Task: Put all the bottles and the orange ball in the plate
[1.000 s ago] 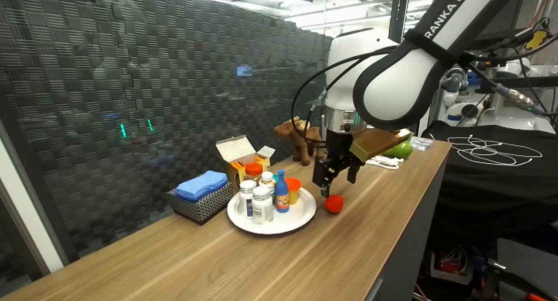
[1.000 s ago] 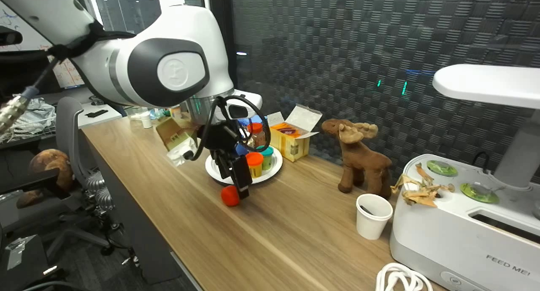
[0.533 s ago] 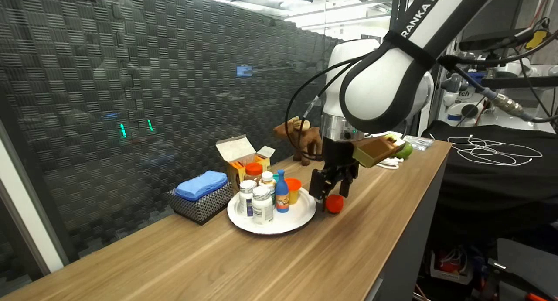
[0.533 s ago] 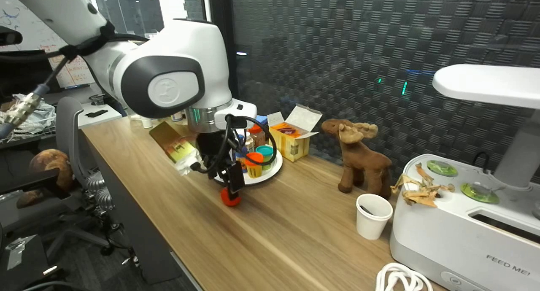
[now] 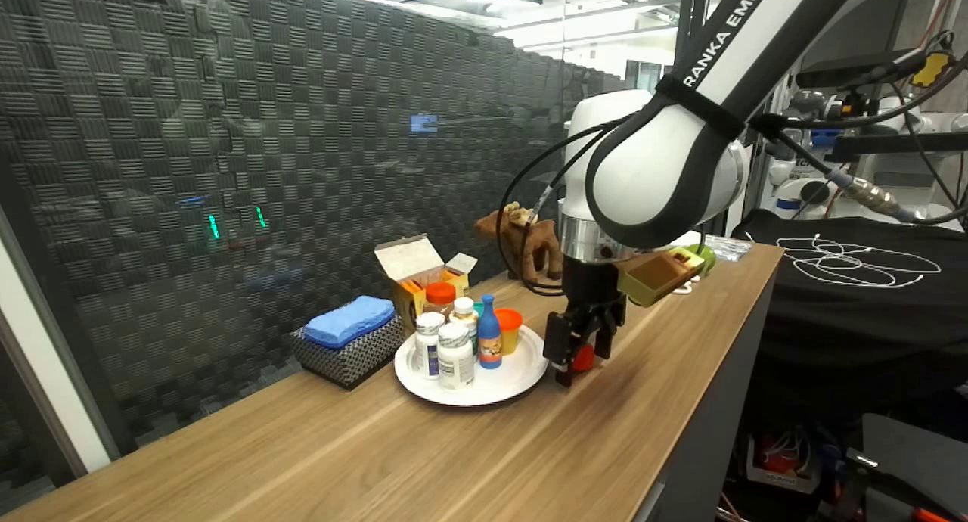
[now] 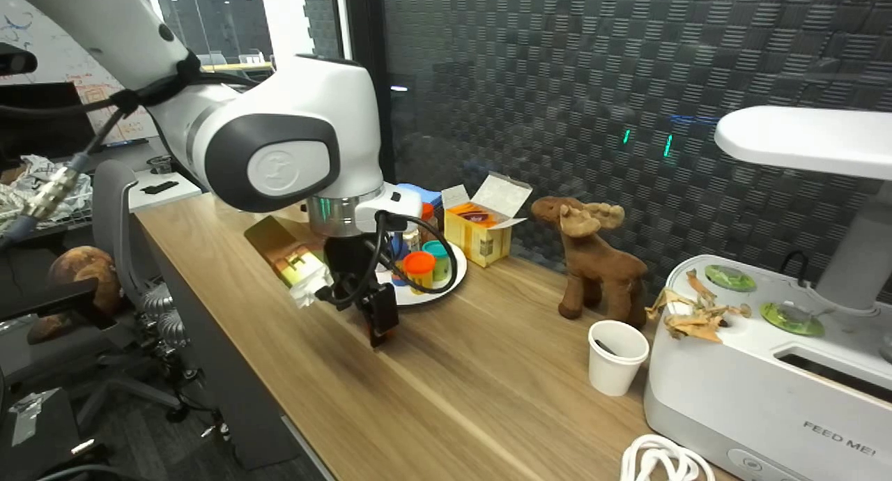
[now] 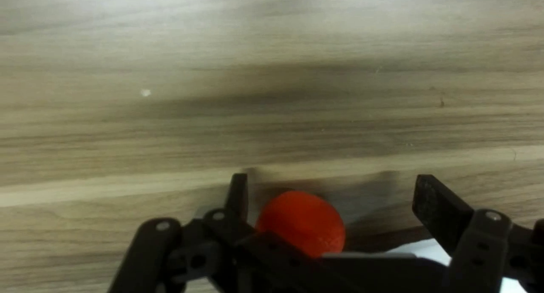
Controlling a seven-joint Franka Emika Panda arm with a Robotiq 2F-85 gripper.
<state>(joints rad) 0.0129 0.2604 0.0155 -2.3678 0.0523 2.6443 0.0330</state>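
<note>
Hand (image 7: 332,193) has lowered around ball (image 7: 304,223) beside crowded plate (image 5: 505,388).

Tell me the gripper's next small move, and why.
I'd probably close the gripper gently: in the wrist view its jaws stand open on either side of the orange ball, which sits on the counter, outside the plate.
</note>
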